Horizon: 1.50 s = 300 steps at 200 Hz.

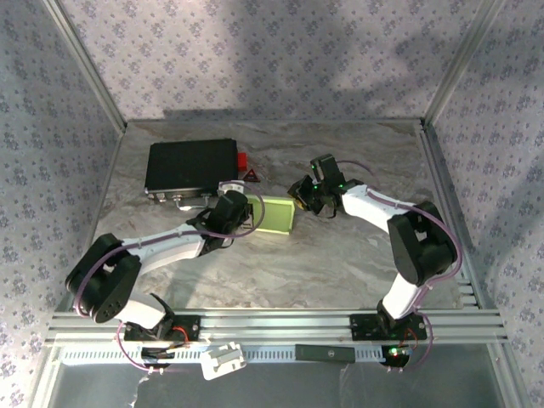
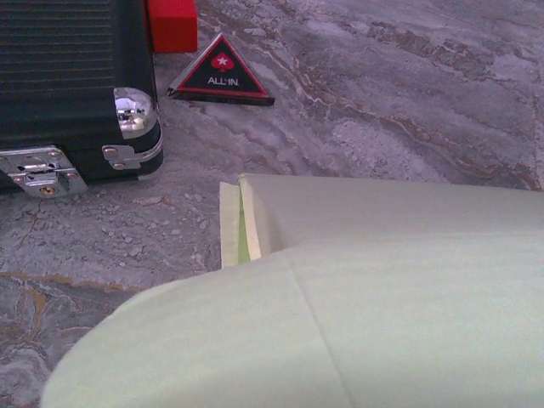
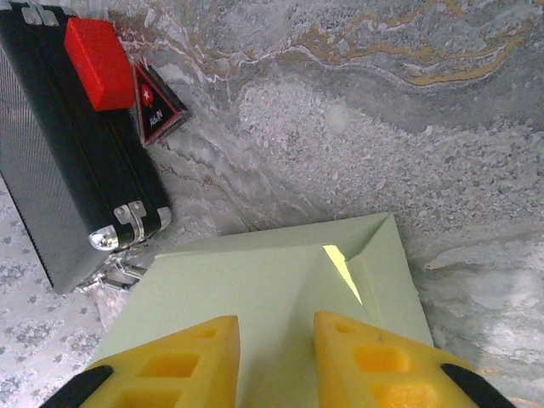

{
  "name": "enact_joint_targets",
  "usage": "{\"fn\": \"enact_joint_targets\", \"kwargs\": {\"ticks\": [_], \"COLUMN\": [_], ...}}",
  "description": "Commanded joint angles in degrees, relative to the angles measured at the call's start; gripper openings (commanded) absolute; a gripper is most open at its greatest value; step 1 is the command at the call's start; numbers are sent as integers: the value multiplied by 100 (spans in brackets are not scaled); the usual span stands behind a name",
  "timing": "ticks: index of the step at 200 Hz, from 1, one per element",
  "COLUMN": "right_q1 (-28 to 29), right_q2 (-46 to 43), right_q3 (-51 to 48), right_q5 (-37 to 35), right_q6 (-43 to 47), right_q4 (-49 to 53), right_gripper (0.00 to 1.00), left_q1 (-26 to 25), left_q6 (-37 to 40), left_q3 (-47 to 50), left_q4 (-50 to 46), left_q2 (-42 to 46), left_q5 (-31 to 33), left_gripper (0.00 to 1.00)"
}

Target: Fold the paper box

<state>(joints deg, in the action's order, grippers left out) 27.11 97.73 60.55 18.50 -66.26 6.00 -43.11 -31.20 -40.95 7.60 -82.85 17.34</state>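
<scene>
Pale-green paper box [image 3: 255, 276] lies under the parted right gripper [image 3: 276, 330], beside the left gripper [image 1: 249, 211], state unclear.

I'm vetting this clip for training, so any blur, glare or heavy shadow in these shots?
Left wrist: the near box flap is soft, and the case's chrome corner glares. Right wrist: sharp, evenly lit. Top: broad shadows on the back wall.

High rear overview; two close wrist views, both onto paper box [image 2: 382, 255] and black case [image 2: 59, 76].
</scene>
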Motion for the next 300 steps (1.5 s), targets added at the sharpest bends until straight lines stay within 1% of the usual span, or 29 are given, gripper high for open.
{"fn": "enact_joint_targets", "kwargs": {"ticks": [1, 28, 56, 82, 115, 187, 231, 252, 273, 300], "right_q1": [23, 24, 5, 8, 13, 61, 71, 74, 2, -124], "right_q2": [86, 97, 72, 29, -66, -307, -461, -472, -494, -675], "right_q3": [-10, 17, 59, 208, 308, 303, 52, -82, -121, -362], "right_q5": [276, 354, 412, 425, 389, 389, 436, 529, 557, 653], "right_q6": [-192, -314, -419, -406, -379, -493, -705, -871, -851, -862], "right_q4": [-211, -289, -278, 8, 359, 684, 642, 465, 660, 634], "right_gripper": [28, 28, 28, 29, 31, 40, 48, 49, 49, 52], "left_q1": [-12, -7, 20, 67, 92, 88, 85, 85, 91, 84], "left_q6": [-47, 0, 26, 22, 20, -35, -59, -84, -79, -46], "left_q3": [27, -115, -389, -687, -892, -930, -875, -845, -818, -839], "left_q4": [356, 164, -241, -699, -964, -1150, -1142, -1120, -1137, -1164], "left_q2": [-82, -38, 67, 137, 284, 430, 472, 472, 487, 489], "left_q5": [-203, -196, -168, -129, -117, -133, -167, -191, -183, -179], "left_gripper": [3, 3, 3, 2, 2, 3, 2, 2, 2, 2]}}
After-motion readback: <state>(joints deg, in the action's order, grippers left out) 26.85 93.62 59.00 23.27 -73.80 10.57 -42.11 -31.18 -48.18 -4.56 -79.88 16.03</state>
